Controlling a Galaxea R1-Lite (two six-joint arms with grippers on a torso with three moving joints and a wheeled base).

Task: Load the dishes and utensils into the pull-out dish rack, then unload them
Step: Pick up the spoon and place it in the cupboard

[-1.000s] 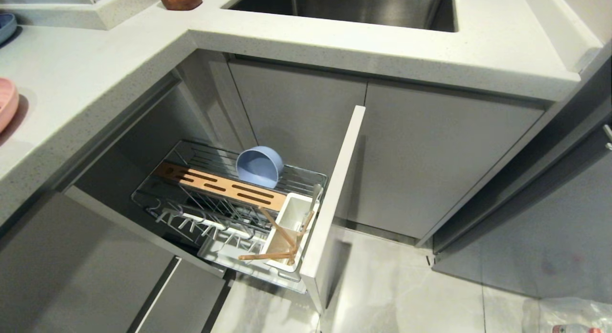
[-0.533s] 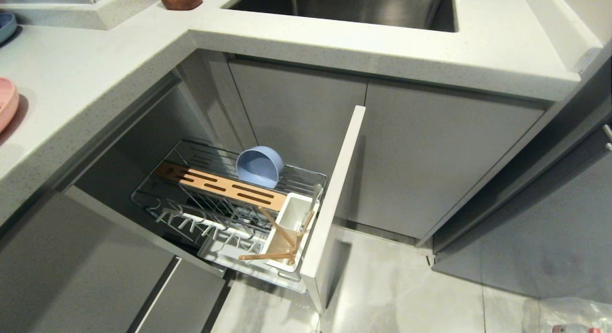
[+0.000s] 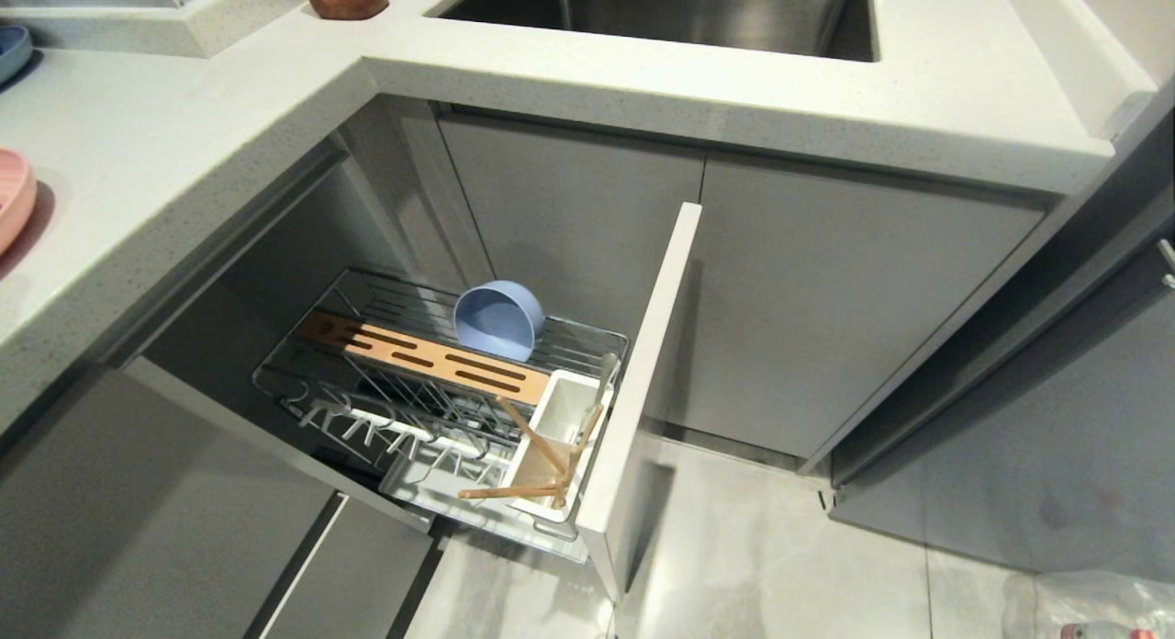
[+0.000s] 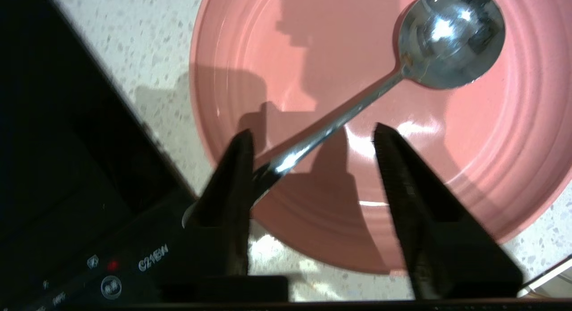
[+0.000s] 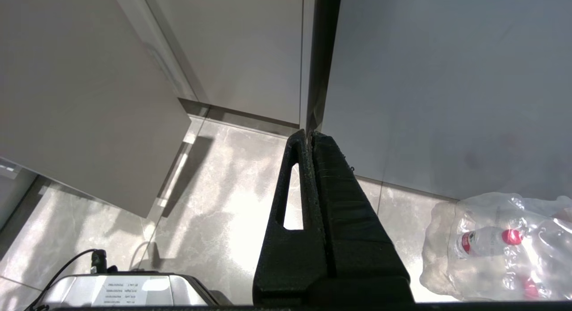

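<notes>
My left gripper [image 4: 313, 130] hangs open over the pink plate [image 4: 491, 168] on the speckled counter. The metal spoon [image 4: 451, 38] lies on that plate, its handle running down against one black finger [image 4: 232, 181]; the other finger stands clear of it. In the head view the pull-out dish rack [image 3: 441, 391] is drawn out, and the pale blue bowl [image 3: 498, 319] rests on its side in it. Wooden utensils lean in the white caddy [image 3: 560, 437]. Only the plate's edge [image 3: 14, 198] shows there. My right gripper [image 5: 310, 134] is shut, parked above the floor.
A black hob [image 4: 67, 168] lies beside the plate. The rack's pale front panel [image 3: 643, 382] juts out over the tiled floor. A sink [image 3: 698, 10] is set in the counter behind. A wrapped pack of bottles [image 5: 500, 244] sits on the floor at the right.
</notes>
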